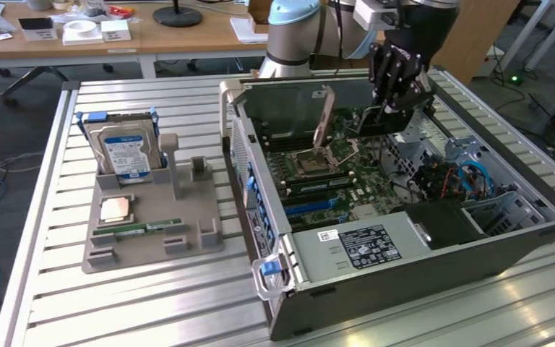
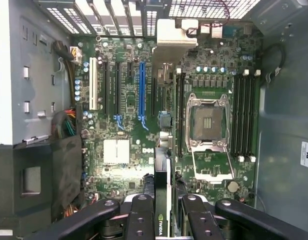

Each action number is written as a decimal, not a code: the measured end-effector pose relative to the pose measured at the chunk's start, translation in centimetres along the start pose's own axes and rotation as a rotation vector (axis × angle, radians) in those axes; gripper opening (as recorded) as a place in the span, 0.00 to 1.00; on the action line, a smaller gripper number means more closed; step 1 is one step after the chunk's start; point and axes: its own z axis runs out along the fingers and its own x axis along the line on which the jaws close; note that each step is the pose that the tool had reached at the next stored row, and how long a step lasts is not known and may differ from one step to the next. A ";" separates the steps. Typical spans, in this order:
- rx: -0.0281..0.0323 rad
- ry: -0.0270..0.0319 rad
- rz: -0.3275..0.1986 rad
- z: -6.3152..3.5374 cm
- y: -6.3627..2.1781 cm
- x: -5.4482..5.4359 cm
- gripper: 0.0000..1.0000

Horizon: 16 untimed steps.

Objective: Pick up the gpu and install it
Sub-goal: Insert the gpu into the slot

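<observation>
One arm (image 1: pixel 292 29) reaches down into the single open computer case (image 1: pixel 403 282). Its jaws are closed to a narrow gap on one gpu (image 1: pixel 372 124), clamping the card from both flat sides. The gpu hangs edge-down over the motherboard (image 2: pixel 124 100) – whether its lower edge touches a slot, I cannot tell. In the wrist view the card runs beside the one blue slot (image 2: pixel 142 90); one white slot (image 2: pixel 93 82) lies further off and one CPU socket (image 2: pixel 208 120) is open. On the worktop (image 1: pixel 142 303), at the exterior view's left, one grey holder (image 1: pixel 196 235) carries one hard drive (image 1: pixel 123 148), one processor chip (image 1: pixel 115 210) and one memory stick (image 1: pixel 142 228).
</observation>
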 end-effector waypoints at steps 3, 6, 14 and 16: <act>0.0000 0.0001 0.000 0.22 0.03 0.0 0.26; 0.0000 0.0001 0.000 0.31 0.04 0.0 0.26; 0.0002 -0.0001 0.000 0.38 0.24 0.0 0.26; 0.0007 -0.0001 0.000 0.43 0.46 0.0 0.26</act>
